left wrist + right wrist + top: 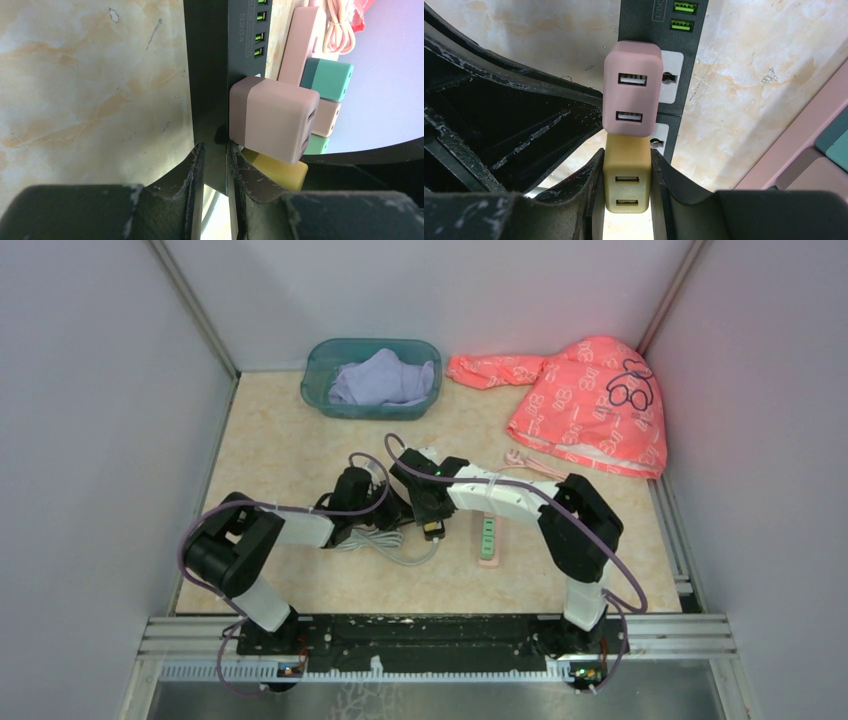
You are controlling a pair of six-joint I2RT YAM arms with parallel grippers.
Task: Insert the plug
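Our right gripper (626, 157) clamps the boxy mustard-yellow plastic USB plug (626, 187) between its fingers, pressed against the long black power strip (689, 50), touching a pink plugged-in charger cube (631, 95) just beyond. Our left gripper (215, 152) pinches that strip's edge.

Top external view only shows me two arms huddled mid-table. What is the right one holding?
Observer: The right gripper is shut on a yellow USB charger.
Operator: Where is it going?
Observer: It sits against a black power strip, right beside a pink charger that is plugged in.
Operator: And the left arm?
Observer: The left gripper pinches that strip's edge.
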